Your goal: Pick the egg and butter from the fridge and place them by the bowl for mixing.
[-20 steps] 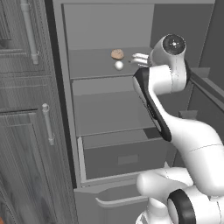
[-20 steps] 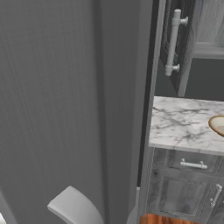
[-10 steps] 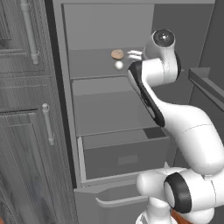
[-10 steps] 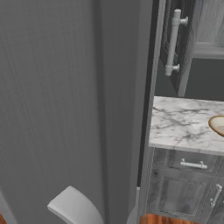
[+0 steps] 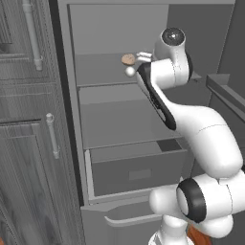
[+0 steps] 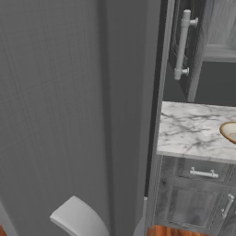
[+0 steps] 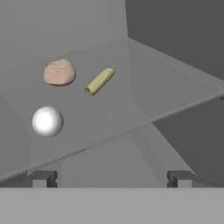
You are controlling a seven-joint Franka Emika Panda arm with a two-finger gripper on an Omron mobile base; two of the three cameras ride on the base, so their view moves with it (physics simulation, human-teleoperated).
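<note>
Claw [image 7: 109, 178] spread wide, holding nothing — inside the fridge [image 5: 124, 119] over its top shelf. Egg [image 7: 47, 121] sits ahead to its left; butter [image 7: 99, 81] and a tan lump [image 7: 59, 72] lie beyond — bowl [image 6: 229, 131] well off on the counter [image 6: 193, 131]

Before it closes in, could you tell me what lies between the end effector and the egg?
Nothing: in the hand view, bare grey fridge shelf runs from the open end effector to the egg.

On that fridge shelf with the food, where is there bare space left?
In the hand view, the shelf is bare to the right of the butter as far as the side wall, and in front of it to the front edge. The left is crowded: egg, tan lump and butter sit close together, apart.
</note>
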